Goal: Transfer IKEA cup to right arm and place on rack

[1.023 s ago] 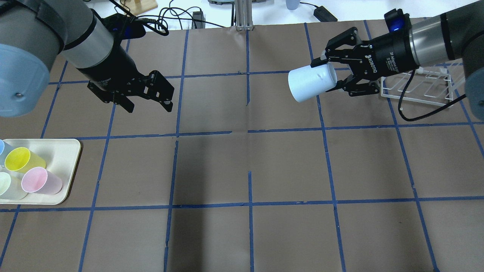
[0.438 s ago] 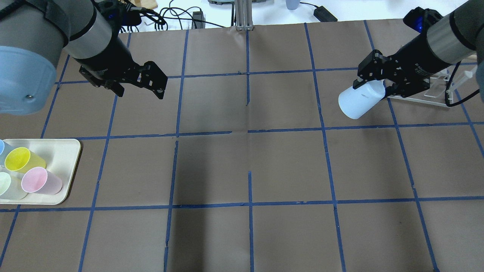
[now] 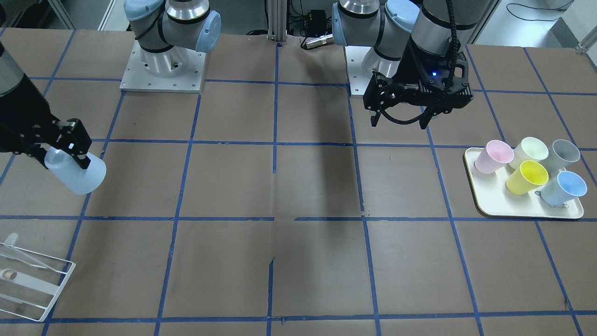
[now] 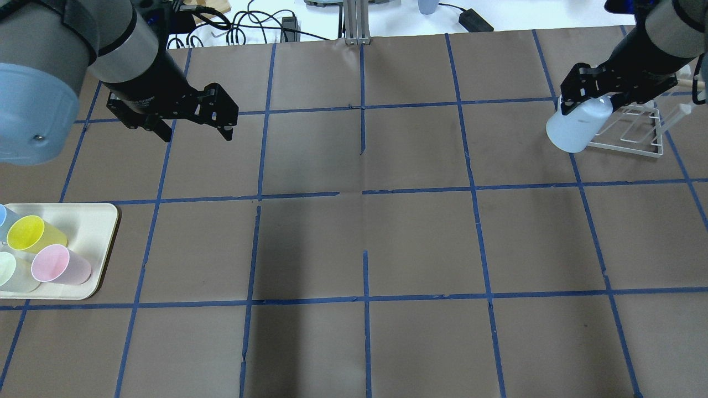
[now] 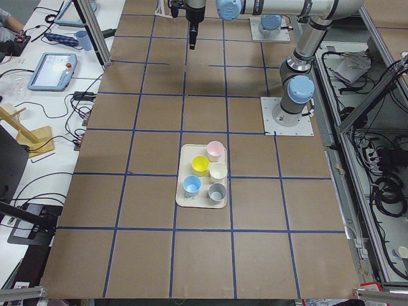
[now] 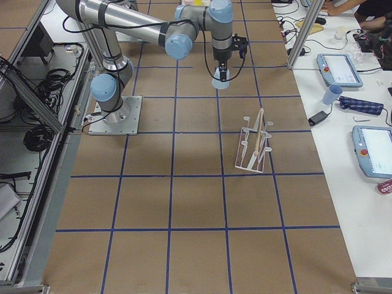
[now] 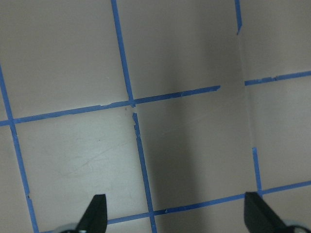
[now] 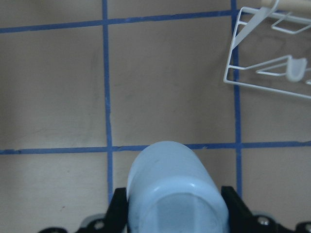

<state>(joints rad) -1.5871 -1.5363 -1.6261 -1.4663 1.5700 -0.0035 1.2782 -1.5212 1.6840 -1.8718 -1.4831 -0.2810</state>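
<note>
The pale-blue IKEA cup (image 4: 572, 132) is held by my right gripper (image 4: 589, 106), which is shut on its base end. The cup's open rim tilts down and away from the gripper. It hangs above the table just left of the white wire rack (image 4: 630, 132) in the overhead view. The cup (image 8: 172, 184) fills the right wrist view's bottom, with the rack (image 8: 272, 73) at top right. In the front view the cup (image 3: 77, 175) is at far left, with the rack (image 3: 28, 280) nearer the camera. My left gripper (image 4: 196, 132) is open and empty over the far left of the table.
A cream tray (image 4: 94, 221) at the left edge holds several cups, among them a yellow cup (image 4: 30, 235) and a pink cup (image 4: 55, 265). Cables lie beyond the table's far edge. Blue tape lines grid the brown tabletop.
My right gripper has carried the cup to the right, up to the rack's side, and turned it more rim-down. My left gripper has drawn back a little to the left, still open.
</note>
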